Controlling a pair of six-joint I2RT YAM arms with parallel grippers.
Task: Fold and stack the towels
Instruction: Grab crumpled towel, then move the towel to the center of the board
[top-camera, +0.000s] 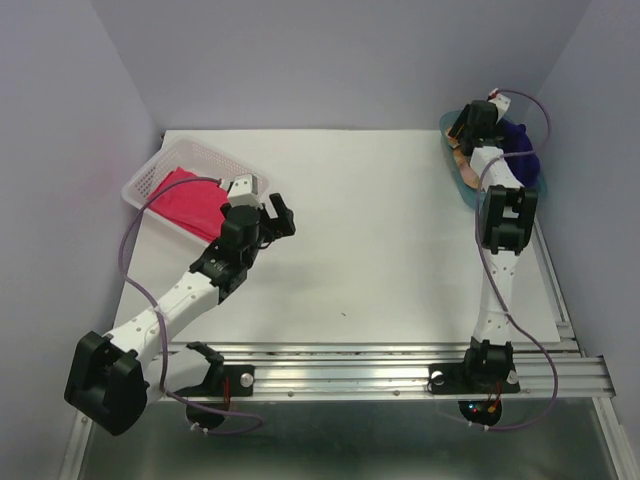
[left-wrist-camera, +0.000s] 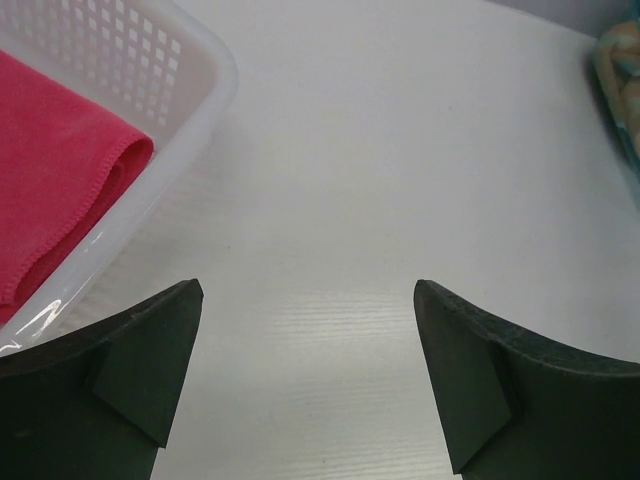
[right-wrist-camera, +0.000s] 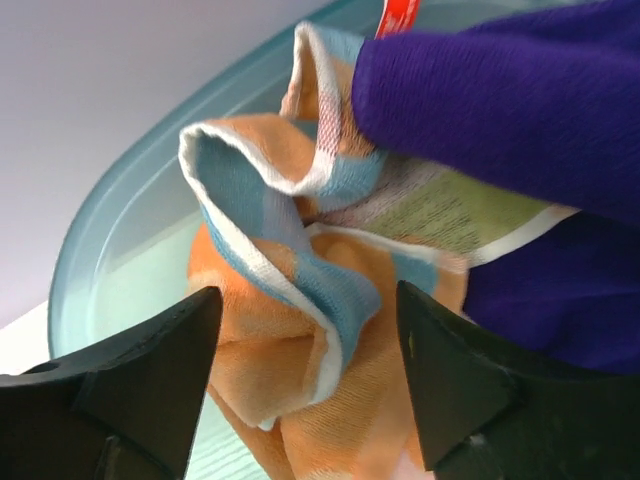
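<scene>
One limp orange towel (right-wrist-camera: 250, 340) lay bunched inside the open, empty right hand (right-wrist-camera: 305, 292), its raised fold seemingly the easiest pinch.

The pink-red towel (top-camera: 185, 200) lies folded flat in the white perforated basket (top-camera: 215, 155) at the far left of the table, its rounded fold and stitched hem turned toward the basket's near wall. Well apart from it, at the far right, the orange towel (right-wrist-camera: 290, 330) sits crumpled in the teal tray (right-wrist-camera: 110, 230), a soft heap with blue, green and pink patches edged in white, its folds standing up loosely. The dark purple towel (right-wrist-camera: 500, 90) is bunched beside it in the same tray, touching it and draped over its right side.
</scene>
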